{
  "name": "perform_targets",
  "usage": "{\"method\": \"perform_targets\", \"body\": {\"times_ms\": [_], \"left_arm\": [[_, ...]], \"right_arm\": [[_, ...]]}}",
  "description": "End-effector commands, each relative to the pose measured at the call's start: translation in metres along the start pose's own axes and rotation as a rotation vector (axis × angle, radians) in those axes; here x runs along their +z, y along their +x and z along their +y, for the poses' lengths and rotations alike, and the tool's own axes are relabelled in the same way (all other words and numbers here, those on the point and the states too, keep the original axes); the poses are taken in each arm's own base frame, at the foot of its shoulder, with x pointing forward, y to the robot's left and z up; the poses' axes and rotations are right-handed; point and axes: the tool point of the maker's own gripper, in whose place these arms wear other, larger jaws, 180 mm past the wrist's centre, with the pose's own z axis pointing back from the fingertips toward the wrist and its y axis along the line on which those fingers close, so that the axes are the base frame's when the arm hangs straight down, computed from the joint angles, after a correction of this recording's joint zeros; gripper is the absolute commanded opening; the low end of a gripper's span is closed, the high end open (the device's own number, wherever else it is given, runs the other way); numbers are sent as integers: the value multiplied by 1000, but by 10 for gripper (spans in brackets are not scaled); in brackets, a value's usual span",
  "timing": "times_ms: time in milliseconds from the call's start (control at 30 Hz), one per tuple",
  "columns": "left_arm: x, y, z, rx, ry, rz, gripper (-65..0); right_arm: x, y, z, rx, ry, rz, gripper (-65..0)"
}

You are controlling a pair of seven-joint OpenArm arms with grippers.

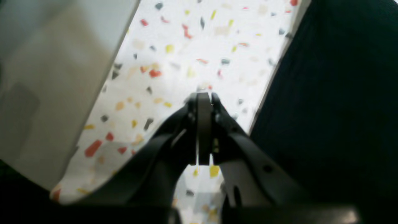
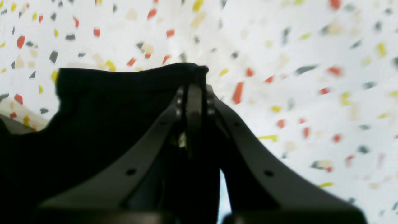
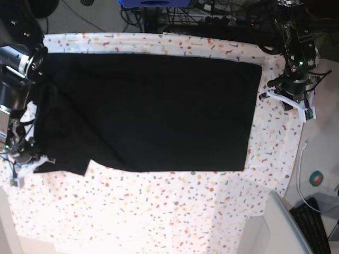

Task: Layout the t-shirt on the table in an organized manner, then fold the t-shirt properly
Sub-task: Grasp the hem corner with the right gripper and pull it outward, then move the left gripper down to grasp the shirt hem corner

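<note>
T-shirt (image 3: 153, 111): plain black soft fabric, matte; lies spread as a broad, nearly rectangular slab across the middle of the counter; in the base view its left end is rumpled, with a flap hanging toward the near edge; its right edge runs straight
Counter (image 3: 159, 211): large flat surface under a white cloth scattered with small red, orange, yellow and grey flecks; the cloth shows bare along the near side and in a strip past the t-shirt's straight end
Right pincer (image 2: 194, 88): dark, smooth, tapering fingers pressed together; pinching a raised black fold of the t-shirt at its rumpled end; speckled cloth shows behind it
Left pincer (image 1: 203, 98): same dark build; fingers pressed together with nothing between them; it hangs over bare speckled cloth, just beside the t-shirt's straight edge
Side surface (image 1: 46, 93): plain pale grey, smooth, bordering the speckled cloth in the left wrist view
Room: dark cables (image 3: 222, 18) bunched beyond the far edge of the counter; a black keyboard (image 3: 312, 225) on the floor side at lower right of the base view
</note>
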Motion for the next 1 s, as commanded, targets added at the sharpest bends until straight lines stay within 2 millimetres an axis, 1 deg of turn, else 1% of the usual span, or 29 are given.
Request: {"method": "perform_targets", "body": {"times_ms": [0, 100, 167, 267, 367, 500, 600, 667, 733, 833, 967], "left_arm": [[0, 12, 5, -8, 8, -39, -650], [-1, 11, 5, -6, 9, -34, -650], [-1, 10, 5, -6, 9, -32, -650], [-1, 10, 5, -6, 9, -32, -650], [-1, 10, 5, -8, 10, -32, -650], [0, 9, 10, -6, 19, -29, -650], [-1, 12, 12, -24, 21, -33, -650], [-1, 12, 13, -27, 21, -33, -650], [-1, 13, 13, -29, 21, -34, -650], [-1, 14, 13, -30, 20, -36, -650], [-2, 16, 12, -28, 19, -41, -650]], "right_arm": [[8, 42, -8, 11, -16, -101, -650], [17, 61, -12, 34, -34, -154, -650], [19, 69, -8, 70, -30, -168, -650], [15, 72, 11, 159, -1, -165, -650], [16, 88, 30, 218, 34, -251, -650], [18, 100, 44, 255, 61, -321, -650], [19, 111, 54, 278, 80, -364, -650], [19, 112, 56, 279, 85, -373, -650], [19, 121, 58, 272, 90, -397, -650], [16, 125, 59, 250, 101, -424, -650], [16, 123, 52, 251, 96, -441, -650]]}}
